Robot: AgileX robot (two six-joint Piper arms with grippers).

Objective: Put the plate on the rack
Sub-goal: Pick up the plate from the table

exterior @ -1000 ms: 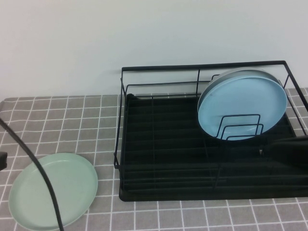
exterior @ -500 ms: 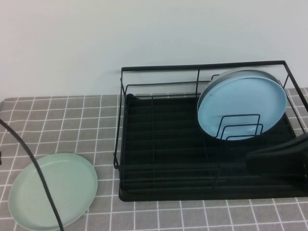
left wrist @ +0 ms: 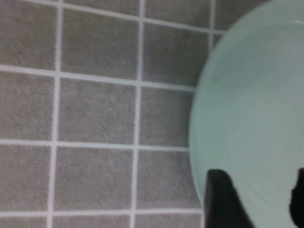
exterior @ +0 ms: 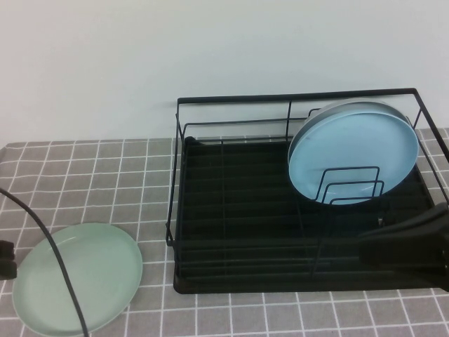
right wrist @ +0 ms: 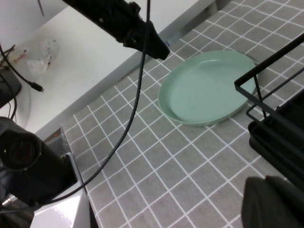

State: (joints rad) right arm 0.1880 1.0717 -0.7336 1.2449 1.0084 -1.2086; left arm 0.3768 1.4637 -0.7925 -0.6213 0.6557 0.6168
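Observation:
The pale mint-green plate lies flat on the checked cloth at the front left, outside the rack. It also shows in the left wrist view and the right wrist view. My left gripper is at the plate's left rim. In its wrist view the left gripper is open and empty, with the fingers just above the plate's edge. The black wire rack stands at centre right. My right gripper hovers over the rack's front right part, shut and empty; it also shows in the right wrist view.
A light blue plate stands upright in the rack's looped dividers at the back right. A black cable from the left arm crosses over the green plate. The rack's corner rail lies near the right gripper.
My right gripper has moved left over the rack's front right part. My left gripper has come lower at the plate's left rim, and its cable has shifted lower. The plates have not moved.

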